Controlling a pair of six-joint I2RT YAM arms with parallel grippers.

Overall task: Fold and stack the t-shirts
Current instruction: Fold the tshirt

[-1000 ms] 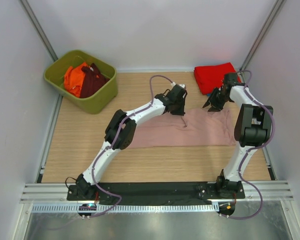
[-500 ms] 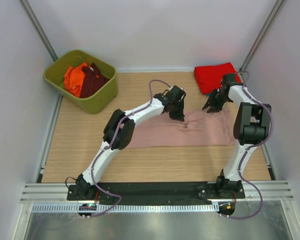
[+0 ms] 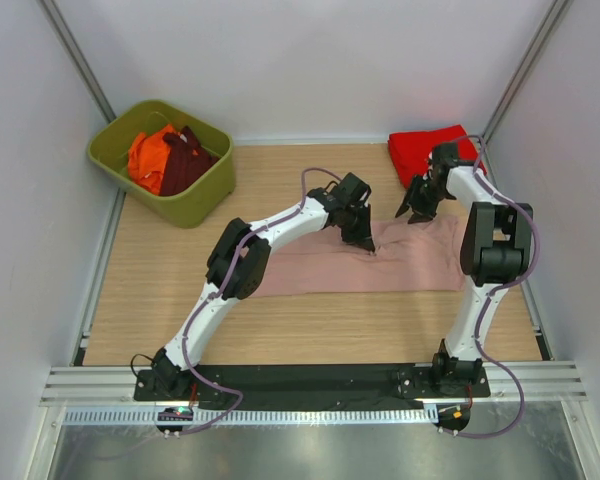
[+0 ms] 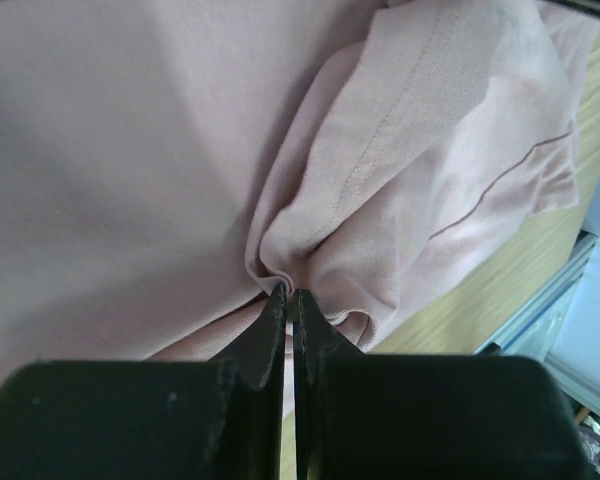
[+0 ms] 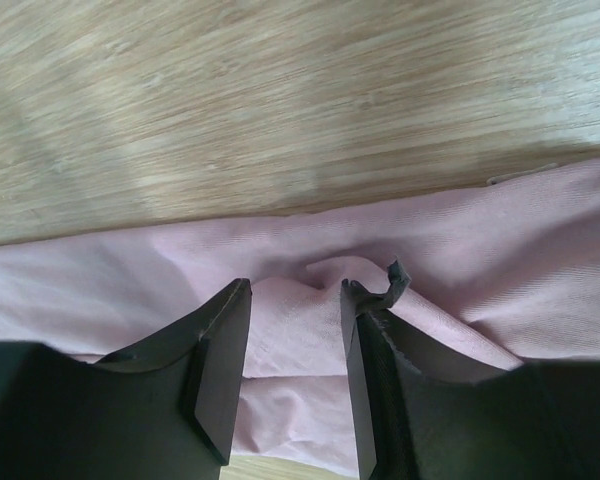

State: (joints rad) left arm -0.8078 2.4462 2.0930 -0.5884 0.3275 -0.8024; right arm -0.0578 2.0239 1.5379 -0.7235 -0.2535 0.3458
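Observation:
A dusty-pink t-shirt [image 3: 380, 262] lies spread across the middle of the table. My left gripper [image 3: 365, 243] is shut on a pinch of its cloth near the middle of the shirt; the bunched fold [image 4: 280, 272] shows at my fingertips [image 4: 288, 292]. My right gripper [image 3: 412, 214] is open over the shirt's far right corner, with pink cloth [image 5: 300, 310] between its fingers [image 5: 220, 340]. A folded red t-shirt [image 3: 425, 152] lies at the back right. Orange [image 3: 148, 160] and maroon [image 3: 187, 160] shirts sit in the bin. No blue shirt shows.
A green bin [image 3: 165, 203] stands at the back left corner. White walls and metal rails close in the table on three sides. A black mounting rail [image 3: 310, 382] runs along the near edge.
My left gripper has slid a little right and nearer along the pink shirt with its pinch of cloth. My right gripper has barely moved, staying at the shirt's far edge.

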